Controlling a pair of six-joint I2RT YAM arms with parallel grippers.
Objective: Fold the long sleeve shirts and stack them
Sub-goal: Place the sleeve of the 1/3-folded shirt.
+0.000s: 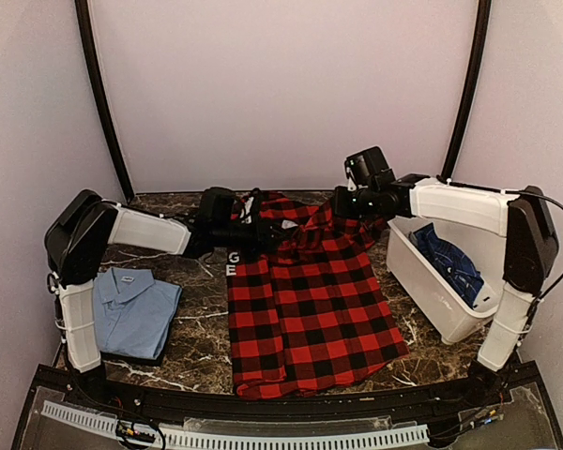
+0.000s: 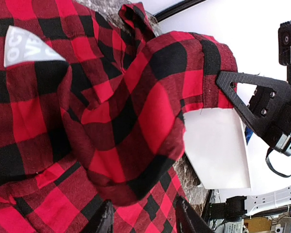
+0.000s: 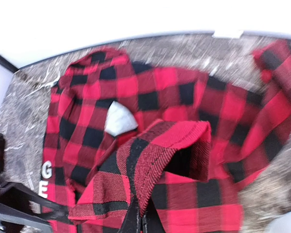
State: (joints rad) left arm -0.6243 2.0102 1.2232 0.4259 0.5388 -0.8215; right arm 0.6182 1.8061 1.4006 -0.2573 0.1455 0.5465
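The red-and-black checked flannel shirt [image 1: 310, 300] lies spread in the middle of the table, with its upper part bunched and lifted. Its white neck label [image 3: 119, 119] shows near the collar. My right gripper [image 1: 342, 202] is shut on a raised fold of the flannel's edge [image 3: 150, 160]; its fingertips [image 3: 143, 221] meet on the cloth. My left gripper [image 1: 263, 234] hovers over the shirt's top, open, its fingers [image 2: 104, 221] apart above bunched flannel [image 2: 136, 121] and nothing pinched. A light blue collared shirt [image 1: 136, 309] lies folded at the left. A dark blue patterned shirt [image 1: 450, 262] sits in the bin.
A white plastic bin [image 1: 422, 281] stands at the right edge of the dark marble table [image 1: 202, 347], close to the flannel's right side. The bin's wall [image 2: 218, 150] shows just beyond the lifted fold. Black frame posts rise at the back corners.
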